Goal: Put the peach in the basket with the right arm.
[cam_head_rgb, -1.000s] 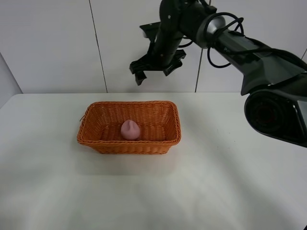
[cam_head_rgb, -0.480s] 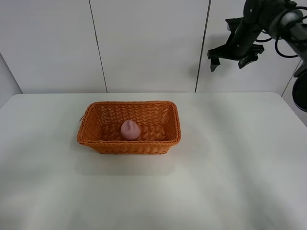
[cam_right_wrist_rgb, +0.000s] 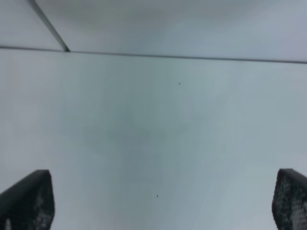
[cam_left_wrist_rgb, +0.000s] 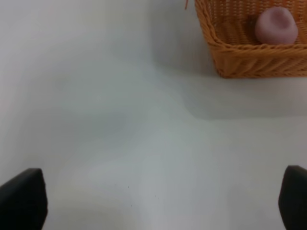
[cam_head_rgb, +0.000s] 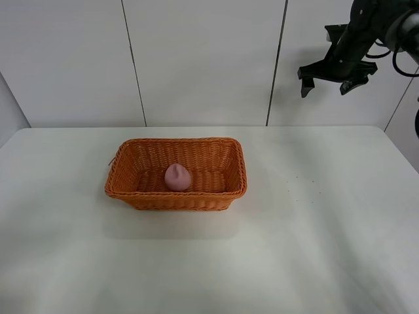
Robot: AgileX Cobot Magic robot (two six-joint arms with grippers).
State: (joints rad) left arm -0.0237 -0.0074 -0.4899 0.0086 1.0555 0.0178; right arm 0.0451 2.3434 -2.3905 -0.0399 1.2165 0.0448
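Note:
The pale pink peach [cam_head_rgb: 177, 176] lies inside the orange woven basket [cam_head_rgb: 124, 186] on the white table; the left wrist view also shows the peach [cam_left_wrist_rgb: 276, 26] in the basket [cam_left_wrist_rgb: 235, 64]. My right gripper [cam_head_rgb: 325, 83] hangs high at the upper right, far from the basket, open and empty. In the right wrist view its fingertips [cam_right_wrist_rgb: 26, 201] stand wide apart over bare table with nothing between them. My left gripper [cam_left_wrist_rgb: 153, 201] is open too, its fingertips [cam_left_wrist_rgb: 21, 199] at the frame's corners, over table off one end of the basket.
A white panelled wall [cam_head_rgb: 196, 59] with dark vertical seams stands behind the white table [cam_head_rgb: 294, 248]. The right arm's black links and cables [cam_head_rgb: 393, 19] reach in from the upper right corner.
The right arm has swung from above the basket far to the right and stays high, gripper open and empty. The peach and basket have not moved.

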